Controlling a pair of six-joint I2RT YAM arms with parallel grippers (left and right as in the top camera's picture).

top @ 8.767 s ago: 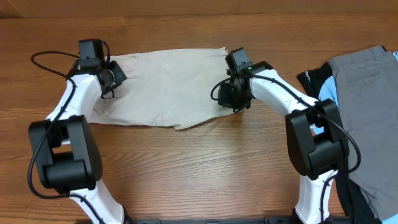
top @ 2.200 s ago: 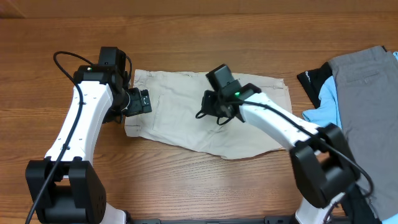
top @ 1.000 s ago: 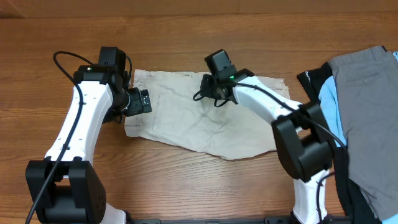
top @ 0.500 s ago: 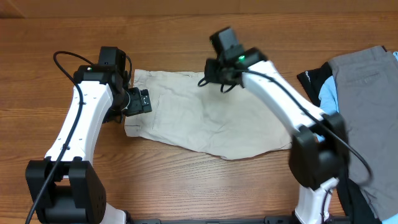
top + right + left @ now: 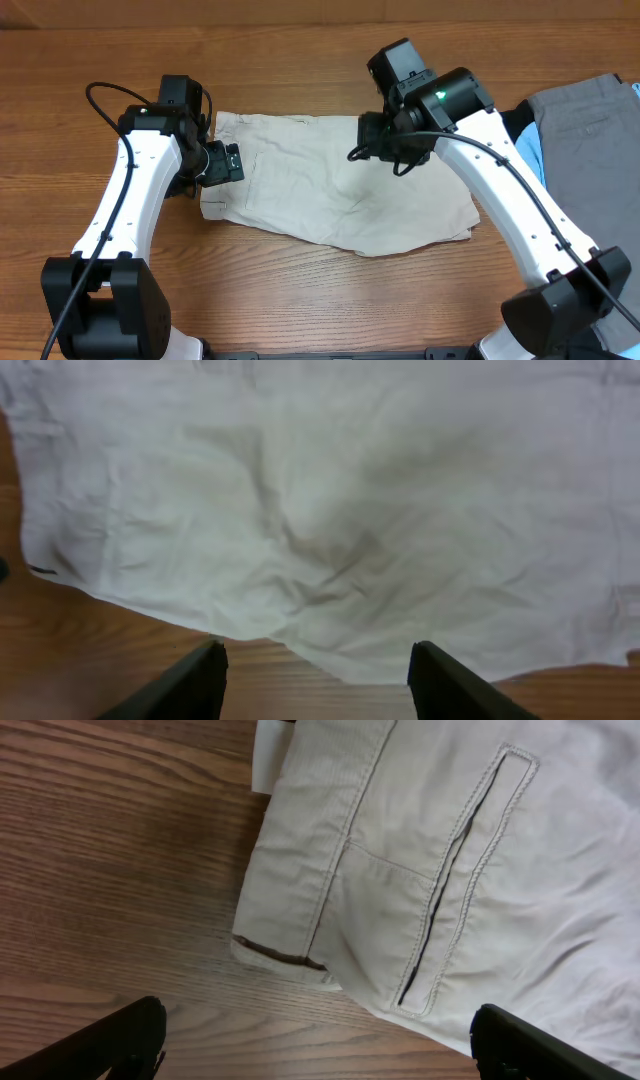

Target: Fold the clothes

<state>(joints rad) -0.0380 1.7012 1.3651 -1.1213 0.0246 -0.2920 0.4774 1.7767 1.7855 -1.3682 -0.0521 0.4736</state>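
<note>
We show the wooden table [image 5: 300,310] from above. On it, toward the far middle and between the two arms, the beige clothes [image 5: 300,190] lie spread flat and wrinkled. At the right edge lie grey trousers [image 5: 590,120] with a light-blue garment [image 5: 532,150] beside them, apart from the clothes. The right claw [image 5: 318,682] hangs over the right half of the clothes, released, its fingers apart with nothing between them. The left claw [image 5: 320,1055] hangs at their left end, released wide, over the waistband [image 5: 310,840] and a stitched pocket [image 5: 460,880].
</note>
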